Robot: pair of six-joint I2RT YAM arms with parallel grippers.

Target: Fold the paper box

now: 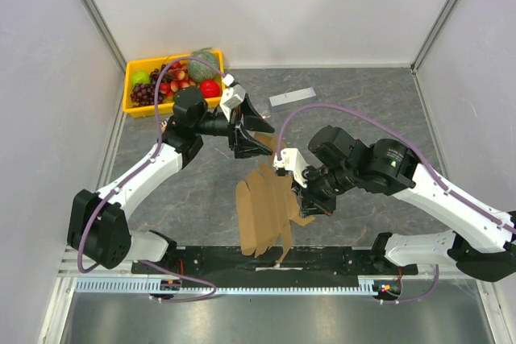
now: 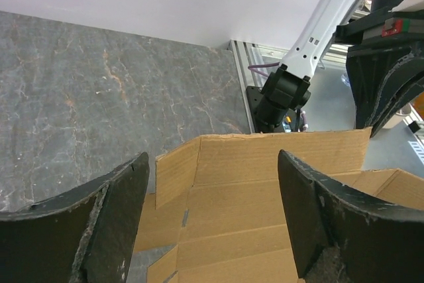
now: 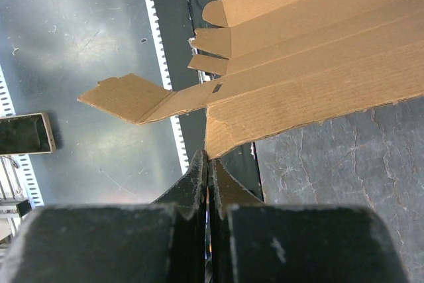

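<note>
Pinching paper box [image 3: 318, 64] edge: right claw [image 3: 207, 158] clenched; left claw [image 2: 213, 157] spread wide above

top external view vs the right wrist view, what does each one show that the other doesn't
Only top external: the yellow fruit tray at the far left, the grey strip beyond the arms, and the left gripper open over the far end of the paper box.
Only right wrist: the right gripper close up, pinched shut on the sheet's edge, a flap reaching past the table edge, and a dark phone-like device lower down.
Both: the paper box, a flat unfolded die-cut sheet, above the grey table.
</note>
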